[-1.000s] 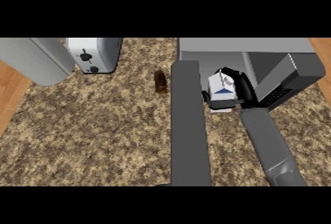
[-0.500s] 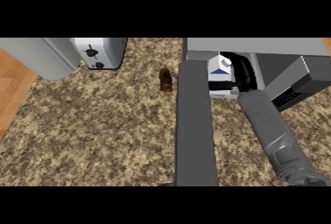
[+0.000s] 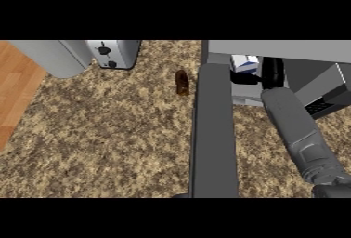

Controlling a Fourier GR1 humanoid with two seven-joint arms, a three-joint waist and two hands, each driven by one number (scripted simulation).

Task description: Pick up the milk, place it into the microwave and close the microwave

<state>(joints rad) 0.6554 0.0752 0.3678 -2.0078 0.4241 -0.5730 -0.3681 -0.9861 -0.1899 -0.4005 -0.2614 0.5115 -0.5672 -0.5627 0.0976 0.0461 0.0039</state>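
The milk (image 3: 244, 63), a white carton with blue print, is tilted at the mouth of the grey microwave (image 3: 295, 48) at the top right. My right hand (image 3: 271, 72) is curled round the carton's right side and hides part of it. Its grey forearm comes in from the lower right corner. The microwave's door (image 3: 214, 135) stands swung open, a long grey slab running from the carton's left side down to the lower edge. I cannot tell whether the carton rests on the microwave's floor. My left hand does not show.
A silver toaster (image 3: 113, 53) stands at the back, with a rounded grey object (image 3: 49, 57) to its left. A small brown item (image 3: 182, 82) lies on the speckled counter (image 3: 103, 135) just left of the door. Wooden floor (image 3: 15, 88) shows past the counter's left edge.
My right hand has carried the milk away from me into the microwave's opening, and the forearm has stretched out. The view has shifted, so everything sits further right.
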